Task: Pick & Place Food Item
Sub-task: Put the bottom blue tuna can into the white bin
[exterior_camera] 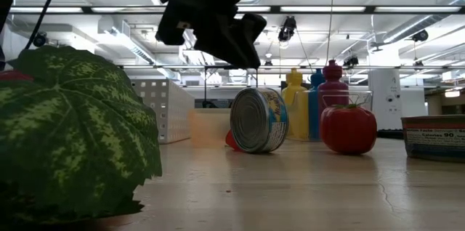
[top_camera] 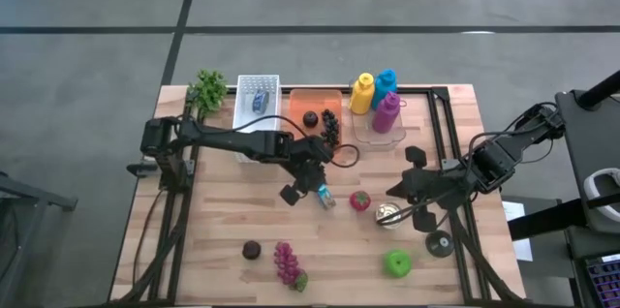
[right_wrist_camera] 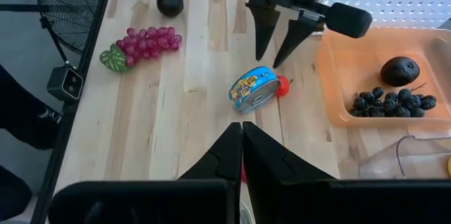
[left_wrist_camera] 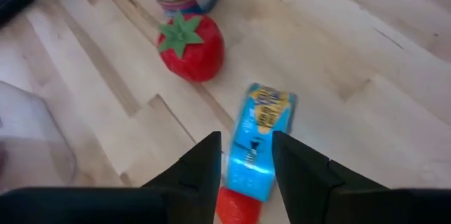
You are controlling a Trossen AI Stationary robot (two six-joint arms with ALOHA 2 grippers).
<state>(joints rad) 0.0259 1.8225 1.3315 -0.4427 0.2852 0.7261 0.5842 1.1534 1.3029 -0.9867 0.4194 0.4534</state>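
Note:
A blue-labelled tin can (left_wrist_camera: 257, 139) lies on its side mid-table, also seen in the high view (top_camera: 325, 198), the low view (exterior_camera: 259, 120) and the right wrist view (right_wrist_camera: 254, 89). A small red piece (right_wrist_camera: 282, 86) lies against one end of it. My left gripper (left_wrist_camera: 246, 143) hangs partly open well above the can, clear of it (right_wrist_camera: 273, 58). A red tomato (top_camera: 360, 200) and a silver can (top_camera: 389, 216) rest to the can's right. My right gripper (right_wrist_camera: 242, 129) (top_camera: 399, 192) is shut, hovering near the tomato and silver can.
The far edge holds an orange tray (top_camera: 295, 105) with a dark plum and black grapes, a white tray (top_camera: 258, 83), three bottles (top_camera: 376, 97) and a leafy green (top_camera: 206, 90). Purple grapes (top_camera: 286, 261), a dark fruit (top_camera: 252, 249) and a green apple (top_camera: 396, 263) lie near the front.

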